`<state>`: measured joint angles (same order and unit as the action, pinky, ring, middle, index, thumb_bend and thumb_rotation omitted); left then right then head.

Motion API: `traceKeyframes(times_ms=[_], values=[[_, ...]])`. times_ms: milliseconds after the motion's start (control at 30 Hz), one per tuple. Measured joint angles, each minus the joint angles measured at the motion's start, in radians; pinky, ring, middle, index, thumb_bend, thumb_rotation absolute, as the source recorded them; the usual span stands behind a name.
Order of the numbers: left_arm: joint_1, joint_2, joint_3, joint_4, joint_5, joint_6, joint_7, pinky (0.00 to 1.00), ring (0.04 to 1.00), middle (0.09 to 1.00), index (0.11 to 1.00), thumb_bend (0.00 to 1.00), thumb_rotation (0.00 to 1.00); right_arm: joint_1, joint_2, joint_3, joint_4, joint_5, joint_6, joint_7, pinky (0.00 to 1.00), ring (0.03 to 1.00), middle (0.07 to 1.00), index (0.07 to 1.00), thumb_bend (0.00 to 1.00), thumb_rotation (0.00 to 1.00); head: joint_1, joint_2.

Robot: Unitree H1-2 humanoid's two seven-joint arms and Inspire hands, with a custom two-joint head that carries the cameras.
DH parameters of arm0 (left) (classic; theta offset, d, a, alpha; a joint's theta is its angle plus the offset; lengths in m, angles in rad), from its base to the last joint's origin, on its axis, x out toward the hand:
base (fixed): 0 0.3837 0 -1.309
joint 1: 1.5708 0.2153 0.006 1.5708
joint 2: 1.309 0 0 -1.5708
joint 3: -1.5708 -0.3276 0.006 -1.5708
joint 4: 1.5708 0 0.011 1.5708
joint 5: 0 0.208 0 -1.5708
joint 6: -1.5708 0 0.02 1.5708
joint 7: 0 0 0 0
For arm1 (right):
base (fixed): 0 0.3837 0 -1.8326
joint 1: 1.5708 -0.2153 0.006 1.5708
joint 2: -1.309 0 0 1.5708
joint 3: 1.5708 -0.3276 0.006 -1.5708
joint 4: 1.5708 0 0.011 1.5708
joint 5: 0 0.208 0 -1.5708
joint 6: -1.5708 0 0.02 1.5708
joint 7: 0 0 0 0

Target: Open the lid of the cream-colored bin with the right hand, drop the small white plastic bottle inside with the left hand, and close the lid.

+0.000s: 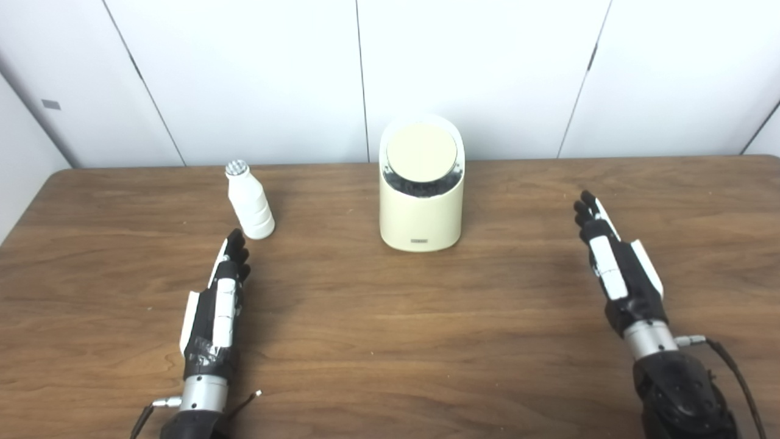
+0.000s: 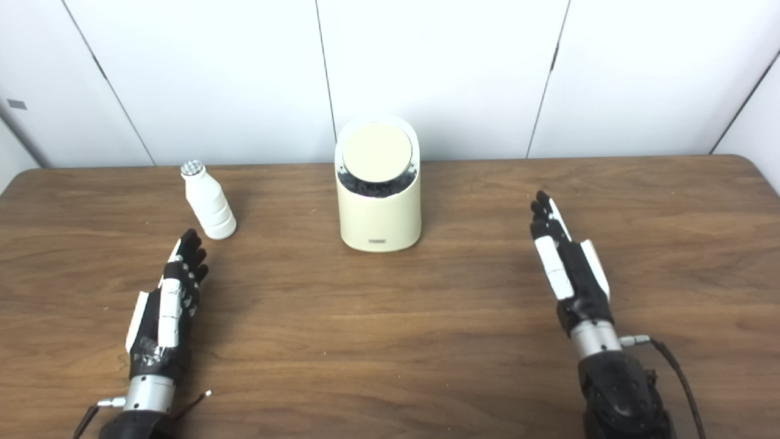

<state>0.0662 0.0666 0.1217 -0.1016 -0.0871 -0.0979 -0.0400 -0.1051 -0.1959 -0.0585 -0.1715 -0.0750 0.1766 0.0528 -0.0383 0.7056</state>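
Nothing's started yet: cream-colored bin lid shut, white plastic bottle standing left of it, left robot hand and right robot hand both released, empty.

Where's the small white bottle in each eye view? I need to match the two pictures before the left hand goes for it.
Left eye view: the small white bottle stands upper left of centre, just beyond the left hand.
Right eye view: the bottle sits further left in the picture, again just beyond that hand's fingertips.
Shared landmark: the cream-colored bin, standing to the bottle's right in both views.
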Motion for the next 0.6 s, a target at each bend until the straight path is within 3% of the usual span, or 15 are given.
traceKeyframes(times_ms=[300,600], values=[[0.0,0.0,-0.001,0.0,0.001,-0.004,0.001,1.0,1.0,1.0,1.0,0.6,0.96,-0.141,0.003,0.079,-0.007,-0.142,0.058,-0.007,0.85,0.915,0.944,0.956,0.77,0.76,-0.006,-0.003],[0.0,-0.004,-0.001,-0.001,0.006,-0.006,0.004,1.0,1.0,1.0,1.0,0.6,0.95,-0.32,-0.007,0.166,0.019,-0.265,0.107,0.02,0.89,0.938,0.944,0.968,0.84,0.66,0.0,0.003]])
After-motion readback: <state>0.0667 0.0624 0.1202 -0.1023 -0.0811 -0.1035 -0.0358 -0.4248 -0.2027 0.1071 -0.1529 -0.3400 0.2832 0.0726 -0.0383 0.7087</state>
